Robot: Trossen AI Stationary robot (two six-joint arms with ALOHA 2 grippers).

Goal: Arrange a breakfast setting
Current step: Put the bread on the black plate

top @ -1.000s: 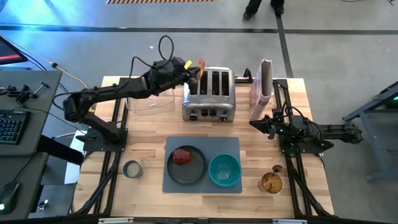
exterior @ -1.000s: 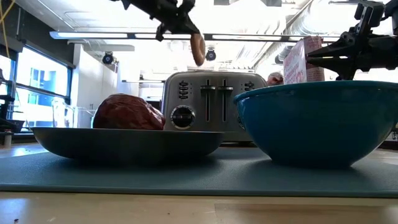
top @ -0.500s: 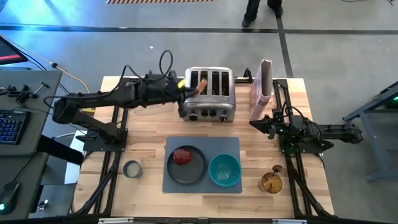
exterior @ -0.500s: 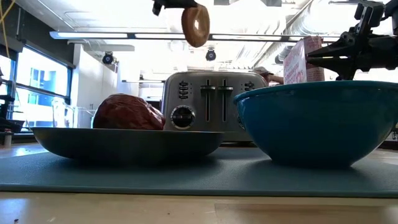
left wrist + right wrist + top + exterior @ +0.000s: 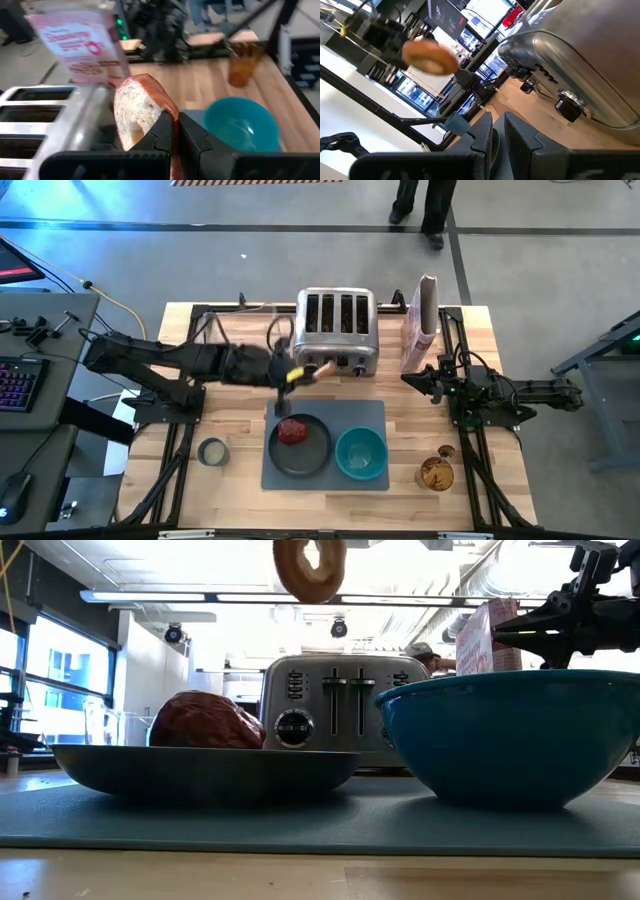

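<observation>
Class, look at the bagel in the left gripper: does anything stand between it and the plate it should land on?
Nothing visible does. The left gripper holds the bagel in the air in front of the toaster, with only open space down to the plate. The red lump fills the plate's back left part; the rest is bare.

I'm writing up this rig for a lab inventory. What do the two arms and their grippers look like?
Both arms are black and slender, built of jointed segments on black frame bases at the table's sides. The left arm trails a looping black cable near its wrist. The right arm shows a small green light by its wrist. The left gripper and the right gripper each have two dark, angular, wedge-shaped fingers.
</observation>
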